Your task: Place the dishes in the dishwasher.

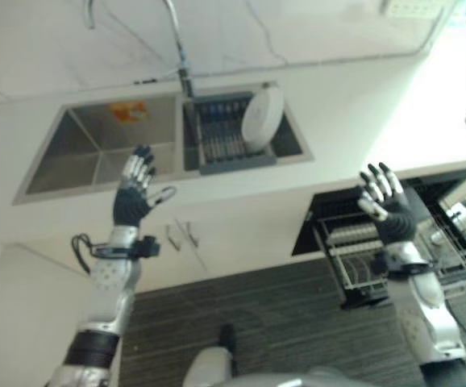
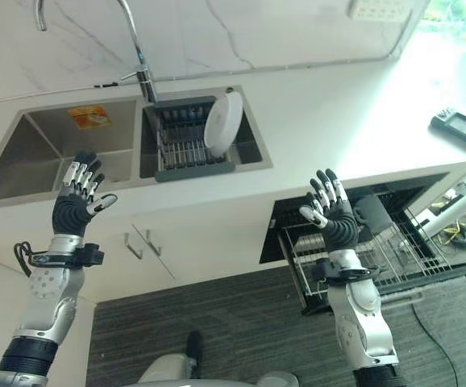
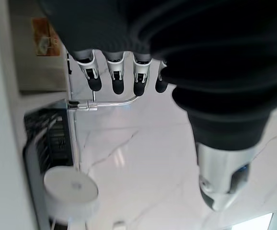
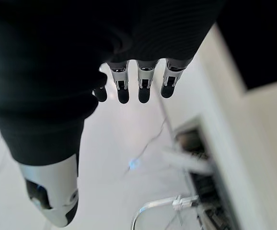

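We see the left hand (image 2: 76, 208) at frame left, fingers spread and empty, right hand (image 2: 335, 216) likewise at centre right above the open dishwasher rack (image 2: 378, 254), white plate (image 2: 221, 122) upright in the sink's drying rack (image 2: 186, 145), upper centre.

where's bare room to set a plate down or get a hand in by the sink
Free: the white counter between the sink and the dark device, and the left basin. Crowded: the right basin, filled by the dish rack holding the white plate. Both hands hang open, empty.
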Controlling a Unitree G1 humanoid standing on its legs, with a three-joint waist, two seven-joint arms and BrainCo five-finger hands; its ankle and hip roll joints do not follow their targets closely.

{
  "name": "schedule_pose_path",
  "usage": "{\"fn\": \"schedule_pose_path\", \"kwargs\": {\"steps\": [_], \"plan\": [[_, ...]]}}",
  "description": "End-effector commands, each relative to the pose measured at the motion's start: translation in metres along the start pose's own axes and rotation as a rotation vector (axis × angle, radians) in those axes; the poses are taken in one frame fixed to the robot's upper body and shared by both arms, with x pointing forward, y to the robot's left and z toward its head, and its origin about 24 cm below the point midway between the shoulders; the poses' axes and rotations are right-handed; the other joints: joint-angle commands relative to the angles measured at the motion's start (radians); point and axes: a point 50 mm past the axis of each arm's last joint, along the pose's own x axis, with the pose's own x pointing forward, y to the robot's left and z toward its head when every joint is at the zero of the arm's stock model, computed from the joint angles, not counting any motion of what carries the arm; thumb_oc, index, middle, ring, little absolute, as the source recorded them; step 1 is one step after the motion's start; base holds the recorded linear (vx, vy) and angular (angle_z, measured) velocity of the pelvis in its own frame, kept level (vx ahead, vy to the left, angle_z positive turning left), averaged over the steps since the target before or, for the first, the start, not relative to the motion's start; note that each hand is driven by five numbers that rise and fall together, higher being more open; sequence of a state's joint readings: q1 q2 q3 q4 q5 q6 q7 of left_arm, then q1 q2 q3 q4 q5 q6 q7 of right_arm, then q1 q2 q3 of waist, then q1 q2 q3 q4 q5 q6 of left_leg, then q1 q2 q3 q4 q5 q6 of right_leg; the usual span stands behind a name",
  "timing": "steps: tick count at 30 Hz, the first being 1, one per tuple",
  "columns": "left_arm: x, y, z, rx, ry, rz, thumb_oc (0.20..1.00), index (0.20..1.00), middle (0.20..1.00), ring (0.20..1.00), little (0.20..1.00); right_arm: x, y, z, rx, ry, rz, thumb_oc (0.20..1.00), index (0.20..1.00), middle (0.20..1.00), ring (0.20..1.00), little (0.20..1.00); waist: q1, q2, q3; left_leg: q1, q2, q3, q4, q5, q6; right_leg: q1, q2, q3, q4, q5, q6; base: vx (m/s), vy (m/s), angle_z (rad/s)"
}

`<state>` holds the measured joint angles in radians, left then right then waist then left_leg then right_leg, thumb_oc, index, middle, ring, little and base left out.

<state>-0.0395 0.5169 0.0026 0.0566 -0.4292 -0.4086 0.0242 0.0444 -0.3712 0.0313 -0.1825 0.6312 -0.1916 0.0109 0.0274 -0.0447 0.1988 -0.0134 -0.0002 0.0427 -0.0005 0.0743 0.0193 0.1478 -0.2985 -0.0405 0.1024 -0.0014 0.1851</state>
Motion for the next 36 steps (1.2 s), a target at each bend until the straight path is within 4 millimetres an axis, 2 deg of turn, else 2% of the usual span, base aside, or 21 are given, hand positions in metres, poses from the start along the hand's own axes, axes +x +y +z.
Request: {"fn": "schedule_pose_path", "kwargs": {"steps": [1,3,5,6,7,8,11,13,17,21,23,25,26,28,29,30,34,36], "plan": [[0.001,0.003,0.017,0.046,-0.081,-0.019,1.0,1.0,1.0,1.0,1.0,0.01,0.0,0.017,-0.021,-0.097,0.018,1.0,1.0,1.0,1.0,1.0,0.009,0.032,-0.045,-0.002,0.036,-0.051,0.067,-0.093,-0.028,-0.041,0.111,-0.046,0.084,-0.08,-0.045,0.1,0.103,-0.3],[-0.002,0.008,0.019,0.068,-0.076,0.003,1.0,1.0,1.0,1.0,1.0,0.009,0.005,0.012,-0.008,-0.079,0.048,1.0,1.0,1.0,1.0,1.0,0.021,0.03,-0.039,0.013,0.036,-0.029,0.064,-0.098,-0.022,-0.073,0.119,-0.094,0.117,-0.072,-0.051,0.08,0.018,-0.28],[-0.007,0.018,0.022,0.076,-0.08,0.043,1.0,1.0,1.0,1.0,1.0,0.01,0.01,0.009,0.005,-0.068,0.077,1.0,1.0,1.0,1.0,1.0,0.028,0.025,-0.03,0.034,0.037,-0.002,0.048,-0.097,-0.03,-0.098,0.146,-0.127,0.057,-0.062,-0.061,0.07,-0.097,-0.91],[-0.012,0.022,0.024,0.085,-0.094,0.065,1.0,1.0,1.0,1.0,1.0,0.012,0.013,0.009,0.008,-0.07,0.102,1.0,1.0,1.0,1.0,1.0,0.031,0.02,-0.017,0.036,0.033,0.021,0.054,-0.102,-0.035,-0.12,0.164,-0.142,0.006,-0.033,-0.065,0.07,-0.343,-1.11],[-0.012,0.019,0.025,0.139,-0.092,0.102,1.0,1.0,1.0,1.0,1.0,0.019,0.018,0.019,-0.018,-0.113,0.133,1.0,1.0,1.0,1.0,1.0,0.027,0.015,-0.006,0.03,0.035,0.028,0.055,-0.106,-0.041,-0.124,0.18,-0.096,-0.052,-0.003,-0.075,0.09,-0.414,-0.74],[-0.013,0.02,0.024,0.139,-0.086,0.13,1.0,1.0,1.0,1.0,1.0,0.019,0.017,0.025,-0.024,-0.131,0.148,1.0,1.0,1.0,1.0,1.0,0.029,0.01,-0.012,0.029,0.039,0.039,0.054,-0.104,-0.047,-0.108,0.187,-0.119,-0.085,0.005,-0.079,0.14,-0.423,-0.26],[-0.014,0.019,0.022,0.15,-0.079,0.15,1.0,1.0,1.0,1.0,1.0,0.018,0.018,0.035,-0.032,-0.149,0.157,1.0,1.0,1.0,1.0,1.0,0.017,0.008,-0.02,0.016,0.049,0.029,0.076,-0.1,-0.069,-0.077,0.214,-0.103,-0.133,0.01,-0.102,0.14,-0.229,-0.05],[-0.015,0.018,0.021,0.147,-0.083,0.156,1.0,1.0,1.0,1.0,1.0,0.016,0.017,0.033,-0.033,-0.134,0.156,1.0,1.0,1.0,1.0,1.0,0.014,0.01,-0.021,0.004,0.053,0.02,0.09,-0.098,-0.078,-0.06,0.228,-0.104,-0.158,0.011,-0.114,0.11,-0.187,0.02],[-0.016,0.014,0.017,0.131,-0.088,0.147,1.0,1.0,1.0,1.0,1.0,0.016,0.015,0.032,-0.042,-0.131,0.145,1.0,1.0,1.0,1.0,1.0,0.0,0.018,-0.006,-0.018,0.062,-0.003,0.145,-0.094,-0.09,-0.06,0.25,-0.099,-0.129,-0.01,-0.141,0.05,-0.123,0.05],[-0.016,0.014,0.017,0.133,-0.09,0.155,1.0,1.0,1.0,1.0,1.0,0.014,0.015,0.032,-0.041,-0.126,0.154,1.0,1.0,1.0,1.0,1.0,-0.01,0.022,-0.003,-0.016,0.06,-0.007,0.174,-0.087,-0.091,-0.054,0.261,-0.089,-0.118,-0.023,-0.151,0.01,-0.073,0.07],[-0.016,0.014,0.016,0.128,-0.097,0.164,1.0,1.0,1.0,1.0,1.0,0.013,0.015,0.03,-0.049,-0.117,0.173,1.0,1.0,1.0,1.0,1.0,-0.02,0.017,0.003,-0.052,0.053,0.013,0.306,-0.078,-0.088,-0.055,0.263,-0.083,-0.11,-0.022,-0.164,-0.02,-0.08,0.12],[-0.017,0.014,0.016,0.12,-0.105,0.166,1.0,1.0,1.0,1.0,1.0,0.013,0.015,0.027,-0.057,-0.113,0.178,1.0,1.0,1.0,1.0,1.0,-0.019,0.021,0.014,-0.09,0.054,0.005,0.359,-0.05,-0.091,-0.049,0.271,-0.08,-0.105,-0.021,-0.169,0.0,-0.023,0.33],[-0.017,0.012,0.016,0.117,-0.106,0.158,1.0,1.0,1.0,1.0,1.0,0.014,0.016,0.027,-0.057,-0.11,0.174,1.0,1.0,1.0,1.0,1.0,-0.017,0.024,0.017,-0.091,0.063,0.004,0.326,-0.037,-0.095,-0.044,0.274,-0.08,-0.102,-0.025,-0.166,0.07,0.071,0.19],[-0.014,0.007,0.015,0.12,-0.102,0.136,1.0,1.0,1.0,1.0,1.0,0.017,0.018,0.026,-0.058,-0.109,0.171,1.0,1.0,1.0,1.0,1.0,-0.013,0.048,0.015,-0.068,0.117,0.013,0.111,0.043,-0.126,-0.015,0.28,-0.087,-0.108,-0.045,-0.156,0.12,0.168,0.16],[-0.013,0.005,0.015,0.119,-0.101,0.133,1.0,1.0,1.0,1.0,1.0,0.017,0.018,0.027,-0.06,-0.109,0.168,1.0,1.0,1.0,1.0,1.0,-0.015,0.056,0.016,-0.067,0.132,0.027,0.065,0.073,-0.136,-0.003,0.282,-0.092,-0.112,-0.053,-0.156,0.11,0.227,0.38],[-0.01,0.005,0.012,0.105,-0.098,0.128,1.0,1.0,1.0,1.0,1.0,0.017,0.014,0.027,-0.063,-0.107,0.152,1.0,1.0,1.0,1.0,1.0,-0.017,0.061,0.013,-0.07,0.144,0.048,0.028,0.079,-0.142,0.014,0.272,-0.1,-0.126,-0.062,-0.154,0.09,0.215,0.56],[-0.01,0.006,0.012,0.096,-0.095,0.135,1.0,1.0,1.0,1.0,1.0,0.011,0.01,0.024,-0.049,-0.078,0.159,1.0,1.0,1.0,1.0,1.0,-0.023,0.059,-0.005,-0.026,0.133,0.071,-0.009,0.025,-0.137,0.025,0.228,-0.141,-0.145,-0.051,-0.127,0.07,0.199,-0.01],[-0.012,0.007,0.014,0.094,-0.097,0.128,1.0,1.0,1.0,1.0,1.0,0.01,0.012,0.022,-0.039,-0.067,0.164,1.0,1.0,1.0,1.0,1.0,-0.009,0.054,-0.015,-0.007,0.117,0.052,-0.009,0.001,-0.13,0.034,0.21,-0.145,-0.157,-0.043,-0.112,0.08,0.139,-0.05]]}}
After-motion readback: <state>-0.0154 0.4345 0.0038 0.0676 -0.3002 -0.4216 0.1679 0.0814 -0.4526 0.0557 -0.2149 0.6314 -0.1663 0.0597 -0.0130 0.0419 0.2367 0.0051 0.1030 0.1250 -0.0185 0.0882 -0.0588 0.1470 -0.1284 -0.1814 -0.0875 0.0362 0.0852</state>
